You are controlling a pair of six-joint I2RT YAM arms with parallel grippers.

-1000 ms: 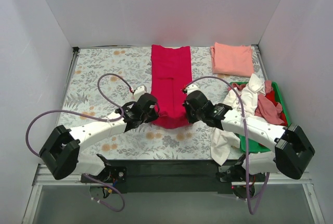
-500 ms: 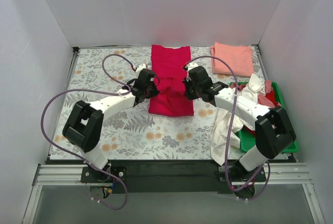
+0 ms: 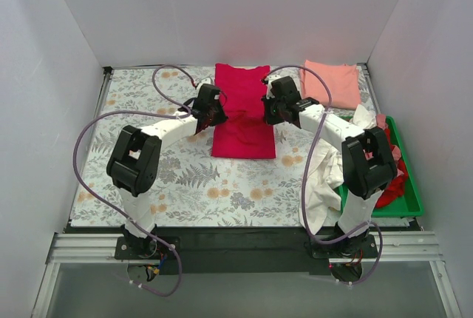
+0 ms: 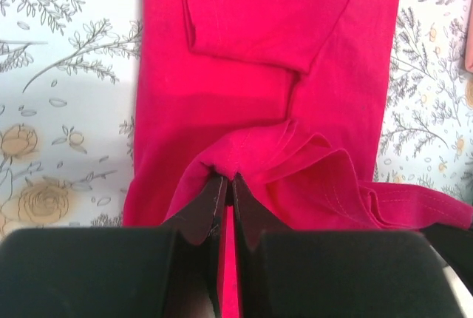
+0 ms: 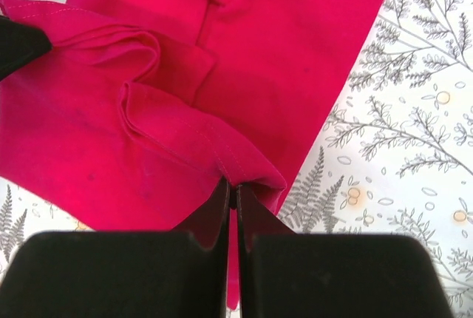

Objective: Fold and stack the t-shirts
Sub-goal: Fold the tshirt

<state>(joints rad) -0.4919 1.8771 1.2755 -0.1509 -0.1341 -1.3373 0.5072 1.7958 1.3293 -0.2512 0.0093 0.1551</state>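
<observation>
Crimson-red t-shirt [image 3: 244, 122] lies in the middle of the table [image 3: 133, 103], with its long axis running from near to far. Its sides are already turned inward, forming a narrow strip. The near hem is lifted. The left gripper [image 4: 228, 182] has its fingers pressed together on the left hem corner, and the right gripper [image 5: 231, 185] pinches the right hem corner in the same way. Both wrist views show the hem edge bunched between the fingertips, with the cloth beneath it lying flat. The hem hangs over the middle of the strip, so judge the lengthwise fold as roughly half carried and not yet laid down.

Completed work: one salmon-pink t-shirt [image 3: 331, 83] lies folded at the far right corner, well apart from the crimson one.

Remaining work: lay the hem down toward the collar, release it, then place the crimson shirt on the stack. A white t-shirt [image 3: 318, 196] drapes over the edge of the green tray [image 3: 399, 211], and red cloth [image 3: 395, 177] sits unfolded in the tray. Count at least two more garments to process; you cannot tell the exact number in the tray.
</observation>
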